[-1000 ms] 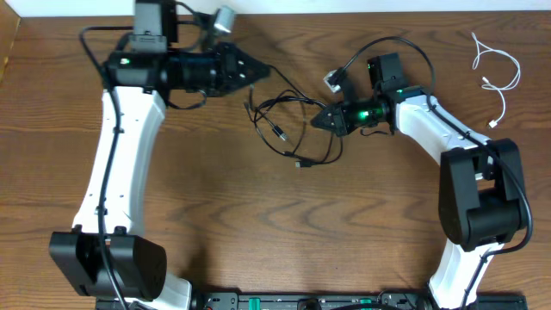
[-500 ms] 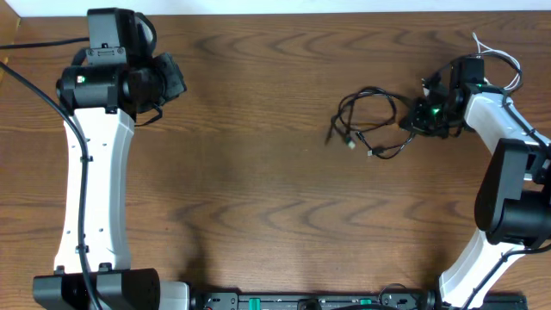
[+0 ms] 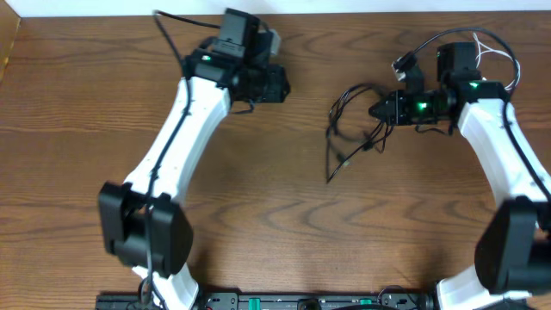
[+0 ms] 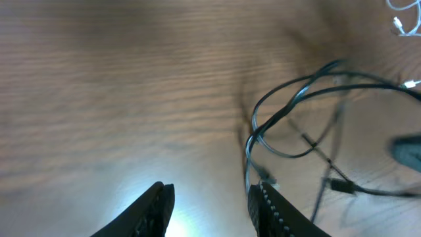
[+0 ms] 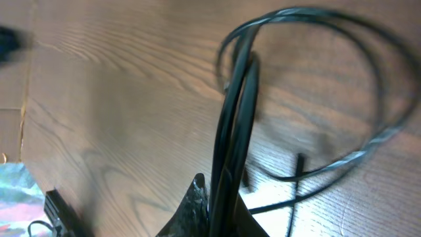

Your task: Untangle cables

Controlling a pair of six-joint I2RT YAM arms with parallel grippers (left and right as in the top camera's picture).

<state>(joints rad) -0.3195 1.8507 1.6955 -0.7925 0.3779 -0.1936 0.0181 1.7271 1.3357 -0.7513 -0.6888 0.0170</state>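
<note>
The black cable [image 3: 331,129] hangs in loose loops over the table's centre right, one end trailing toward the front. My right gripper [image 3: 376,111] is shut on several of its strands, which rise from between the jaws in the right wrist view [image 5: 227,191]. My left gripper [image 3: 282,84] is open and empty, to the left of the loops. In the left wrist view its jaws [image 4: 210,204] hang over bare wood with the black cable [image 4: 289,108] just right of them. The white cable [image 3: 513,62] lies apart at the far right, partly hidden by the right arm; it also shows in the left wrist view [image 4: 402,18].
The wooden table [image 3: 258,215] spreads wide in front and to the left. The thick robot wire [image 3: 430,43] arcs above the right wrist. The table's back edge [image 3: 344,10] runs close behind both grippers.
My left arm has swung back right, toward the black cable. My right gripper has moved left with the black cable in it, and the loops now hang longer toward the front.
</note>
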